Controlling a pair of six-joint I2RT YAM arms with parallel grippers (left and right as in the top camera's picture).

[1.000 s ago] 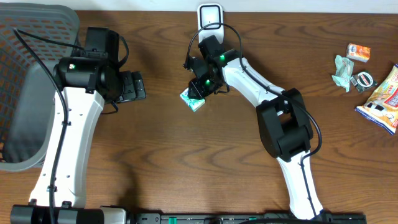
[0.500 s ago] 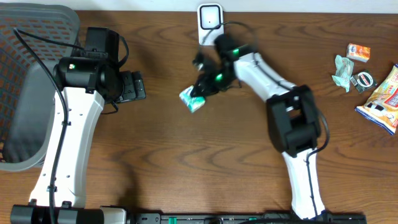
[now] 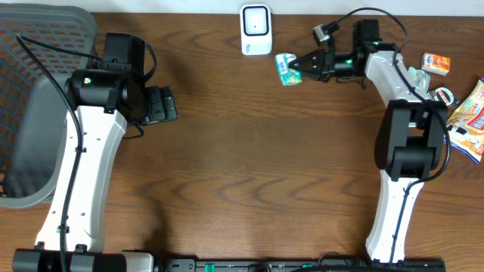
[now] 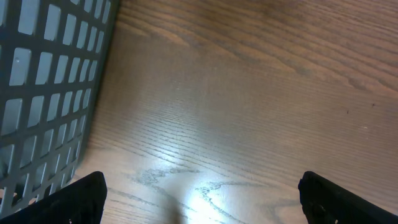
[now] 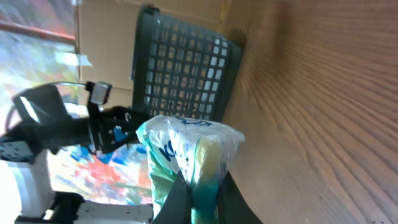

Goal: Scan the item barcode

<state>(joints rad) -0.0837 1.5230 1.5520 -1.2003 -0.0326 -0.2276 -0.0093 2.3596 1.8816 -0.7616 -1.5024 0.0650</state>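
Grips a soft, crinkly plastic packet [image 3: 285, 68] in the right tool [image 3: 301, 67], thin dark fingers pinched shut on one end. Holds it near the back edge of the desk [image 3: 249, 174], just beside the white, rounded-rectangle scanner [image 3: 255, 30] and apart from it, on the right arm's side. Seen from the right wrist: glossy green-and-white film [image 5: 193, 155], puffed and wrinkled, with blue lettering across the top, squeezed between the two fingers of the tool [image 5: 199, 202]. No barcode to be made out in either view.

Keeps the left tool [image 3: 168, 106] spread wide and holding nothing, well above bare wood, black blocky pads [image 4: 81, 193] at the two bottom corners of the left wrist view. Next to it, the dark grey plastic basket [image 3: 30, 45], walls a grid of square holes [image 4: 50, 93].

Dark brown desk, wavy grain, slight sheen. Far right: a small orange box [image 3: 436, 63] and a shiny snack bag [image 3: 467, 121] among other small wrapped things.
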